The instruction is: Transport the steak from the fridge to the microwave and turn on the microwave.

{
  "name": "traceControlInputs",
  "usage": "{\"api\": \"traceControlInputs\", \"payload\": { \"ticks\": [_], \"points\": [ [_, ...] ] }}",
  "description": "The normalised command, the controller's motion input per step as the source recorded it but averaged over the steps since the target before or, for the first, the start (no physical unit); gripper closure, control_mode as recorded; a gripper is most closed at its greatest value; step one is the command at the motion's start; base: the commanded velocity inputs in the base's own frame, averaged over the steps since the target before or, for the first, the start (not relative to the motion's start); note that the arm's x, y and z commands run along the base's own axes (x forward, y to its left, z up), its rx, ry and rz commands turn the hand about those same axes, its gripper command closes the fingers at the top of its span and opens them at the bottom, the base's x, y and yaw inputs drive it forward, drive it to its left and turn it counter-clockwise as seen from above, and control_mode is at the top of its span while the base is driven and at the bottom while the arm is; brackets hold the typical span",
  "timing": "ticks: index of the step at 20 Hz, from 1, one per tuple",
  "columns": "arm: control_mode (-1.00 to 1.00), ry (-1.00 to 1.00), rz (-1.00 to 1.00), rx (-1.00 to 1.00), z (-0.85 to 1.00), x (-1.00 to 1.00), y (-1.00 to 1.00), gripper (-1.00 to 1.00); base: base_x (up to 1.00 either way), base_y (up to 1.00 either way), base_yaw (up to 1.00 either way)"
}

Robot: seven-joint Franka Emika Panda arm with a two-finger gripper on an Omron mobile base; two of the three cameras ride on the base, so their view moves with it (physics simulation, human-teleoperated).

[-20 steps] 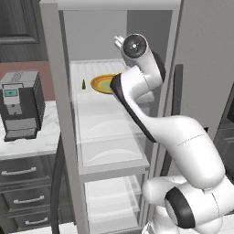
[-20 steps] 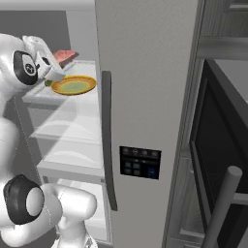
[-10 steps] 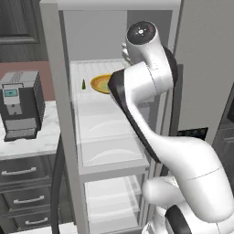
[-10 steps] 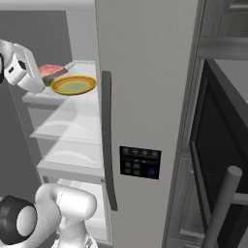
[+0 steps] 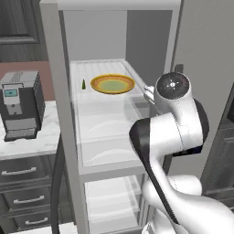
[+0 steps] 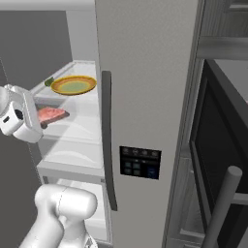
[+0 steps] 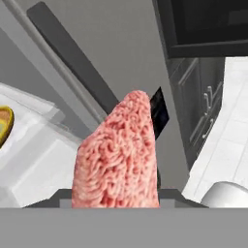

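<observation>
The steak (image 7: 118, 160), a pinkish-red slab with a paler edge, stands on end between my fingers in the hand view. From the right base view the steak (image 6: 51, 114) juts out of my gripper (image 6: 43, 120), which is shut on it in front of the open fridge (image 6: 145, 72) shelves, lower than the plate's shelf. The fridge (image 5: 59, 114) interior with its glass shelves sits behind my arm in the left base view. At the right stands the microwave (image 6: 218, 140), its dark door swung toward me with a grey bar handle (image 6: 224, 203).
A yellow-orange plate (image 5: 112, 84) and a small green item (image 5: 83, 84) lie on the upper fridge shelf. The fridge door's dark handle (image 6: 107, 140) and button panel (image 6: 140, 162) face me. A coffee machine (image 5: 20, 105) stands on the left counter above drawers (image 5: 23, 183).
My arm has drawn back and down from the upper shelf, carrying the steak from beside the plate to a lower spot in front of the shelves. The plate stays put.
</observation>
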Motion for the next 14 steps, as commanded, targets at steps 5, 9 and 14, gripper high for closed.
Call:
{"api": "traceControlInputs", "payload": {
  "ticks": [5,9,14],
  "points": [
    [-1.0,0.04,0.0,0.0,-0.44,-0.8,-0.46,1.0,0.0,0.0,0.0],
    [-1.0,0.16,0.0,0.02,-0.51,-0.45,-0.6,1.0,0.0,0.0,0.0],
    [-1.0,0.2,0.02,0.01,-0.49,-0.08,-0.51,1.0,0.0,0.0,0.0]
  ]
}}
